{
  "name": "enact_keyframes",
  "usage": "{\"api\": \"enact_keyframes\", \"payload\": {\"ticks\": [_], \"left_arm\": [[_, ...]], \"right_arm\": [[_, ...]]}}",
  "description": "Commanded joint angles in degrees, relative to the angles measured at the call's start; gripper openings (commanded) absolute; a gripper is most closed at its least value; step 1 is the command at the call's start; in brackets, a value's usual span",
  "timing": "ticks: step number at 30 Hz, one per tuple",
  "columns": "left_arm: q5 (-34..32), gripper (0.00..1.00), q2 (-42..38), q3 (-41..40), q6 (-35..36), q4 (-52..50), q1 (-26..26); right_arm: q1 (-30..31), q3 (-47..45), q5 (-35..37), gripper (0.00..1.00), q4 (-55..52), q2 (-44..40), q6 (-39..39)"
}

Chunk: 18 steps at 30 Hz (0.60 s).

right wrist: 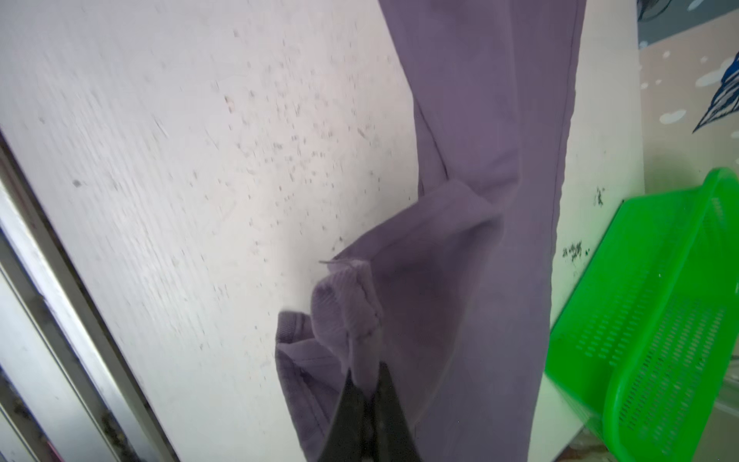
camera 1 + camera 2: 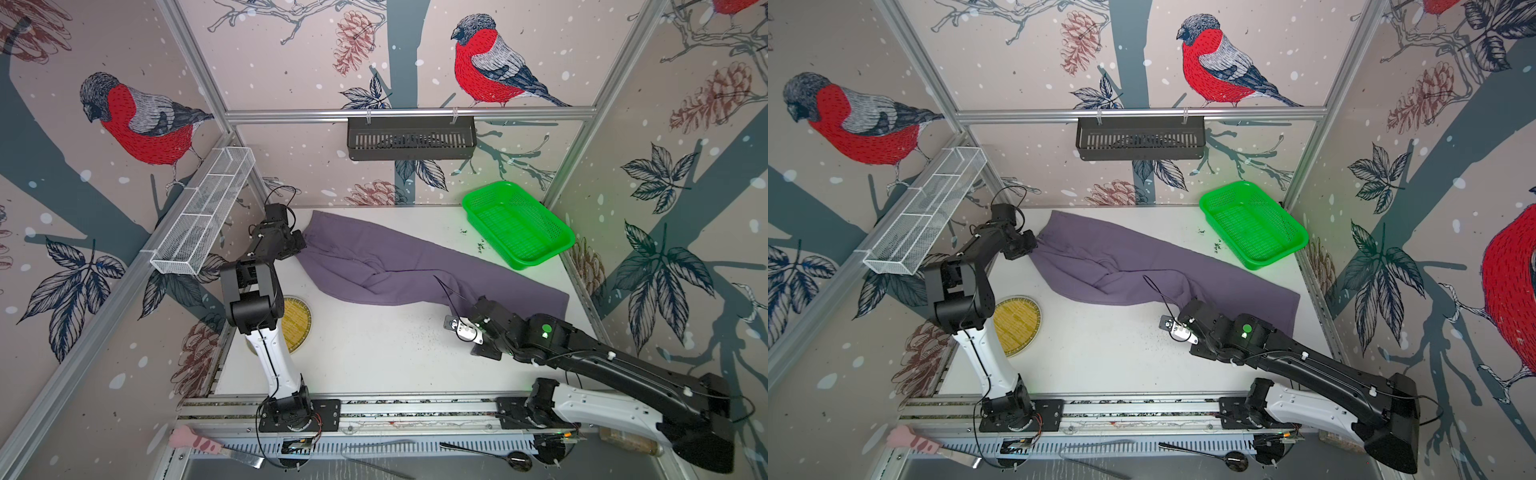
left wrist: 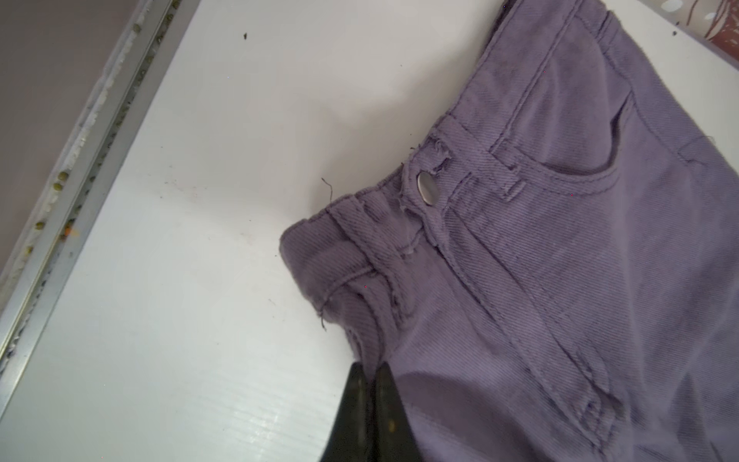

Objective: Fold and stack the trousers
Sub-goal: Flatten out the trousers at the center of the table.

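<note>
- Black fingers of the left gripper (image 3: 370, 366) sit closest to the lens in the left wrist view. They are pressed together on the waistband edge of the dusty purple-grey cloth trousers (image 3: 560, 260), not far from the round silver metal button (image 3: 426, 189).
- Equally close in the right wrist view, the right gripper (image 1: 366, 370) pinches a bunched corner of trouser cloth. The cloth is gathered into a small peak above the white tabletop (image 1: 180, 200).
- In both top views the trousers (image 2: 395, 266) (image 2: 1121, 262) lie diagonally across the table. The waist is upper left of centre, at the left gripper (image 2: 301, 245), and the legs run down toward the right of the frame. The cloth is creased and twisted around the middle.
- In the table's upper right corner sits a bright green perforated plastic basket (image 2: 517, 224), just beside the far edge of the legs.
- At the table's left edge lies a round yellow woven mat (image 2: 299, 320), partly behind the left arm and apart from the trousers.
</note>
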Motion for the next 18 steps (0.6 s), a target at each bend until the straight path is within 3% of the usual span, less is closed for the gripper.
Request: {"api": "enact_keyframes", "payload": {"ticks": [1,5,10,18], "left_arm": [[-4.5,0.00,0.9,2.2,1.2,-1.0,0.3],[-6.0,0.00,2.2,4.8,1.9,-2.1,0.6],[-7.2,0.00,3.0,6.8,1.8,-2.5,0.8],[-7.8,0.00,4.8,8.8,2.8,-3.4,0.8]], "right_arm": [[0.2,0.3,7.4,0.05,-9.8,-1.2,-0.1],[-1.0,0.9,18.0,0.05,-15.9,-4.2,-1.3],[-11.8,-0.1,26.4,0.05,-15.5,-5.5,-4.9],[-17.4,-3.6,31.3,0.05,-16.2,-6.4,-2.8]]}}
